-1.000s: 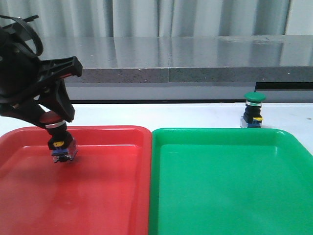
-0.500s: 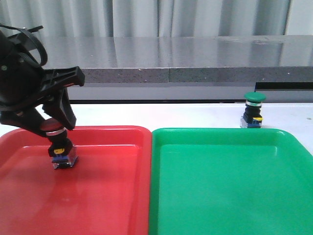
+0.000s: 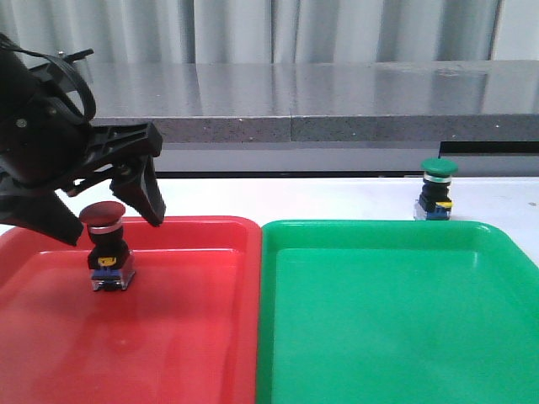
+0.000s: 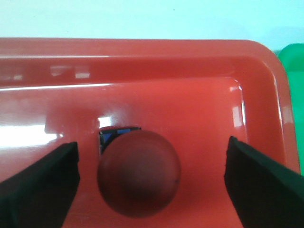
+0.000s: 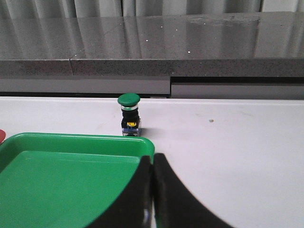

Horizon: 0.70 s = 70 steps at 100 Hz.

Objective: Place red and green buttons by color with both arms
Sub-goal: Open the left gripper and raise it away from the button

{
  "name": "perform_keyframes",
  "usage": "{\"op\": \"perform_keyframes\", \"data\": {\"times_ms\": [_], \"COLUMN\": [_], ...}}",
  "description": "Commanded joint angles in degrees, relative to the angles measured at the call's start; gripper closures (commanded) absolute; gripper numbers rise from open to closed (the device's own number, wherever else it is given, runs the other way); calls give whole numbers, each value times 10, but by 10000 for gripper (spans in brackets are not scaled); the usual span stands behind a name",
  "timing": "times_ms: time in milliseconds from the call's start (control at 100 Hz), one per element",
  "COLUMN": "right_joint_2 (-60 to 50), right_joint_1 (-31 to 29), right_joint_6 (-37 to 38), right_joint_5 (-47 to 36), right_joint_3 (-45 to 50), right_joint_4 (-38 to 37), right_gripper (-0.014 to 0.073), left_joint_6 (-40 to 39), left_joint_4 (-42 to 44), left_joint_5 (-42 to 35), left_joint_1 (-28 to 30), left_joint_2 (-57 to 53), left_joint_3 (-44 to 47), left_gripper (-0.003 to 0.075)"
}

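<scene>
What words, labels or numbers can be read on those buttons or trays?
None can be read.
The red button and the green button each carry a small yellow patch, too small to show any text.
The red tray and the green tray are plain.

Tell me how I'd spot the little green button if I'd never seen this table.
Find the big green tray on the right half of the white table. Just beyond its far right corner, on the bare tabletop, stands the green button. It has a green mushroom cap, unlike the red button standing inside the red tray.
</scene>
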Motion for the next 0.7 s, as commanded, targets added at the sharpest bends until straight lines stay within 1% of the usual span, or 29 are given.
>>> {"op": "perform_keyframes", "data": {"times_ms": [0,190,380,640,690], "right_joint_2": [-12,-12,-12,-12,-12], "right_joint_1": [-4,-4,-4,-4,-4], "right_joint_6": [-1,-1,-1,-1,-1], "right_joint_5": [-46,-46,-46,-46,-46], "right_joint_3": [-9,-9,-9,-9,-9], "right_joint_4": [1,1,1,1,1], "right_gripper": [662,662,662,662,662], "left_joint_6": [0,0,0,0,0], "left_joint_4": [13,38,64,103,111], "left_joint_5": [-28,-51,-52,-100,-108], "left_joint_1": [-3,-3,-3,-3,-3], "left_joint_2": [-31,-67,-119,-220,-239], "left_joint_3": [-13,-13,-14,-14,-13], "left_gripper": [123,123,123,125,134]}}
